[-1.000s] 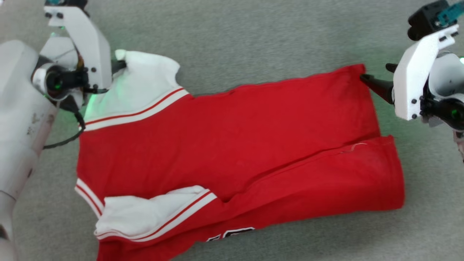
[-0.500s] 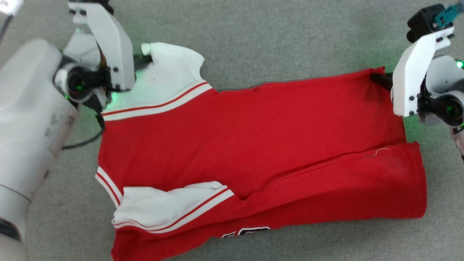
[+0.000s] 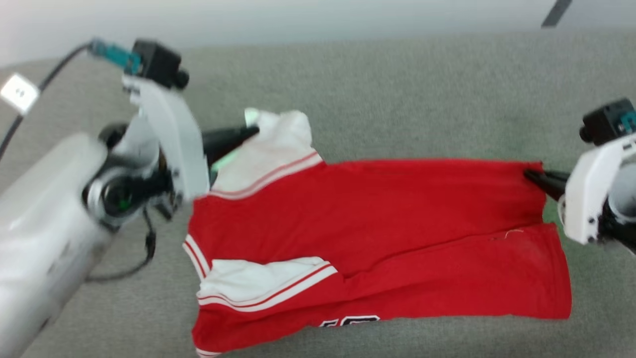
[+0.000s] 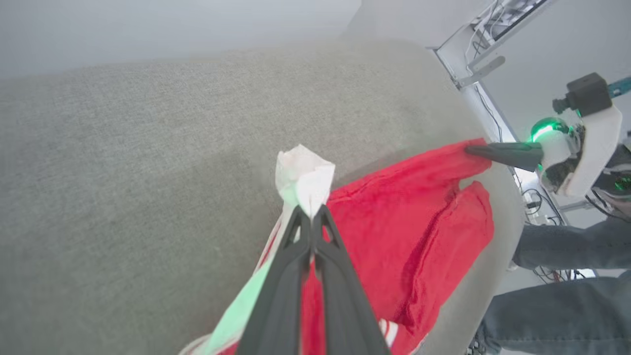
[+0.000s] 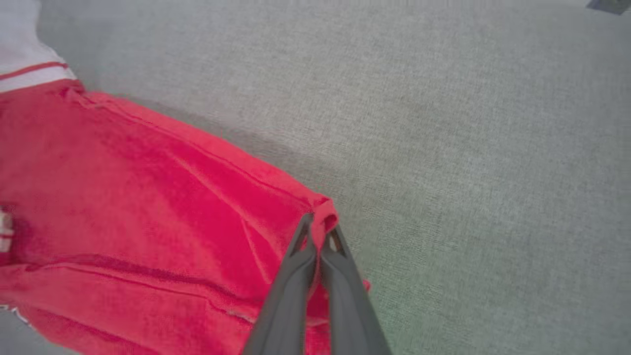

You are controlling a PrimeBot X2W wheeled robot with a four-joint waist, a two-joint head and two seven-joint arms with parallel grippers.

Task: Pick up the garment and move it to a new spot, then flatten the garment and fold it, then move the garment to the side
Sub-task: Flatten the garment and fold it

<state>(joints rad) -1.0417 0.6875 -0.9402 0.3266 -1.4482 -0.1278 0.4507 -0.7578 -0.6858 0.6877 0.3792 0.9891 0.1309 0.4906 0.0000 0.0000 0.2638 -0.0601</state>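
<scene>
Head view: my left gripper [image 3: 252, 131] clamps the garment's [image 3: 377, 214] white sleeve [image 3: 278, 149], my right gripper [image 3: 530, 174] its red hem corner [image 3: 526, 166], the soft, light cloth draping limp on the grey surface [image 3: 397, 89].

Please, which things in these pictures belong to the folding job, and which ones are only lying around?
Belong to the job:
garment, red with white sleeves
left tool, shut on a white sleeve
right tool, shut on a red corner

Only around:
grey fabric surface under the garment
a person's legs in jeans
cables on a rack
</scene>
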